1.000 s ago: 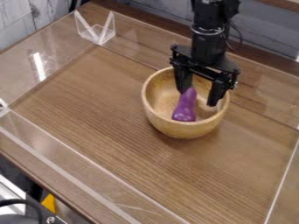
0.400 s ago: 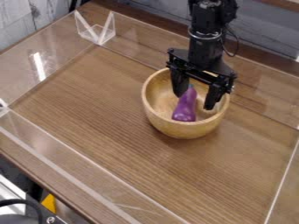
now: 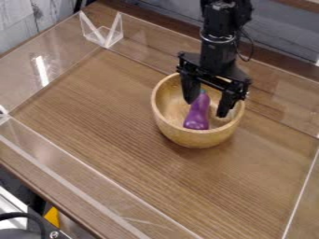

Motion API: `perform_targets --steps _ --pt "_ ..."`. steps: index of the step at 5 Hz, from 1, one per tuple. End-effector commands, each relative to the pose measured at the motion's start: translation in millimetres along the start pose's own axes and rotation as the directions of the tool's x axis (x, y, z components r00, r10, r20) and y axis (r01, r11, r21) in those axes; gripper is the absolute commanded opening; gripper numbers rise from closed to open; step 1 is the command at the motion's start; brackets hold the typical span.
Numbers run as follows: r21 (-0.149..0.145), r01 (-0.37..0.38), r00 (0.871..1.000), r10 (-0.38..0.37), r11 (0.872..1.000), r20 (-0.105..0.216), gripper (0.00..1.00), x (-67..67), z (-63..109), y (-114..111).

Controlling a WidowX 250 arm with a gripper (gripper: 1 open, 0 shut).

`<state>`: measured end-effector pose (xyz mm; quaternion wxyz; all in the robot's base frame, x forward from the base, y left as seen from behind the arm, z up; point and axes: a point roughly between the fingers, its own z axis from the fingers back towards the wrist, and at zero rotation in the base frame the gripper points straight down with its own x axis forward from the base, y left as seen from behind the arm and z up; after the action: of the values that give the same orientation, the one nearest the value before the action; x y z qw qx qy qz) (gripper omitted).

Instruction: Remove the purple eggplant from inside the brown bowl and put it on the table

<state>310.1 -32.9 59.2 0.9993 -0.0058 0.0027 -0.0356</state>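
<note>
A: Item one, the bowl?
B: Brown bowl (image 3: 187, 136), one: round, light-brown, thick-rimmed, upright on the wood-grain tabletop (image 3: 93, 121).

A: Its contents?
B: Purple eggplant (image 3: 197, 114), one: glossy and elongated, lying inside the bowl, toward the side nearer the bare stretch at image left. Its narrower end points toward the arm; the broader end points toward the near rim.

A: Item three, the handling equipment?
B: Robot arm (image 3: 222, 39), one: black, entering from the top of the view and reaching down over the far side of the bowl.

A: Condition of its fingers (image 3: 228, 99)?
B: Two, black, spread wide. One is close to the eggplant's narrow end; whether they touch, I cannot tell. The other is over the opposite side of the bowl. Nothing is gripped between them.

A: Remaining entries?
B: Clear angular piece (image 3: 103, 31), one: at the far left part of the tabletop, well apart from the bowl. Black cable (image 3: 28, 217), one: curved, at the lower left corner, beside a small yellow-orange patch (image 3: 51, 217), nature unclear.
</note>
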Motion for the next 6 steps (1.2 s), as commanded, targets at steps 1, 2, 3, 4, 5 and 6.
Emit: perform_targets --steps 1,2,3,4,5,6 --pt "0.005 -0.007 0.999 0.007 1.000 0.049 1.00 4.2 12.6 1.8" --pt "0.008 -0.013 0.999 0.013 1.000 0.047 1.00 4.0 10.9 2.2" --pt "0.010 -0.019 0.999 0.018 1.000 0.046 1.00 3.8 9.1 2.5" --pt "0.013 -0.025 0.999 0.024 1.000 0.046 1.00 4.0 7.1 2.7" --pt "0.015 -0.031 0.999 0.030 0.999 0.045 1.00 4.1 5.1 3.0" --pt "0.017 -0.037 0.998 0.036 0.999 0.044 1.00 4.4 3.1 3.3"
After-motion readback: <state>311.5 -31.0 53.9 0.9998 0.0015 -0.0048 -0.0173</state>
